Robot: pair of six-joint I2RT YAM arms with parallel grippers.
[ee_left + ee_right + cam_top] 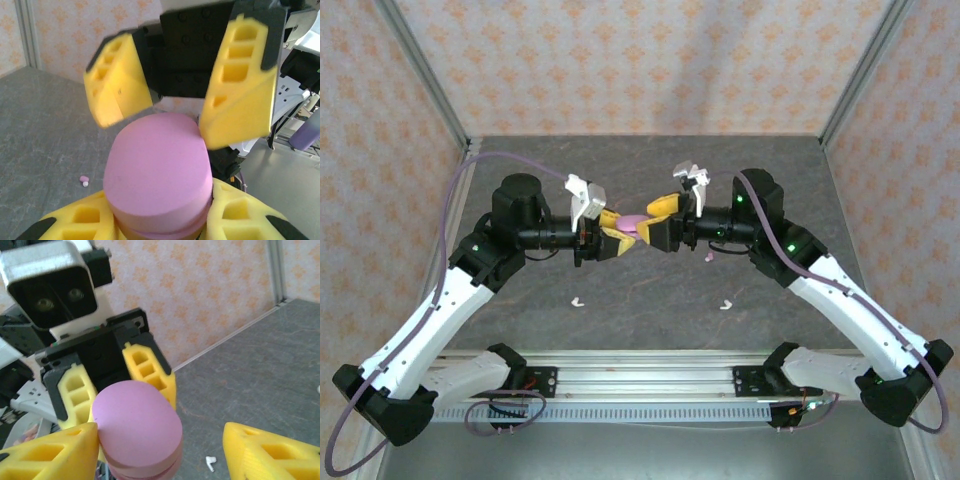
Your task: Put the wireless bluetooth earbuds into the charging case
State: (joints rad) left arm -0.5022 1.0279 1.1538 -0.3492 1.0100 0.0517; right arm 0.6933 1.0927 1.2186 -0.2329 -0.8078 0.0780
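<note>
Left gripper point(612, 238) clamps the closed pink charging case point(631, 228) above the table point(650, 290). Right gripper point(162, 450) stands open astride it, one finger apparently touching. White earbuds point(578, 302) lie on the table below.

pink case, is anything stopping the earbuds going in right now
Yes. The pink case looks shut, so its lid covers the inside. The left tool holds it above the table, and a white earbud lies loose on the table.
</note>
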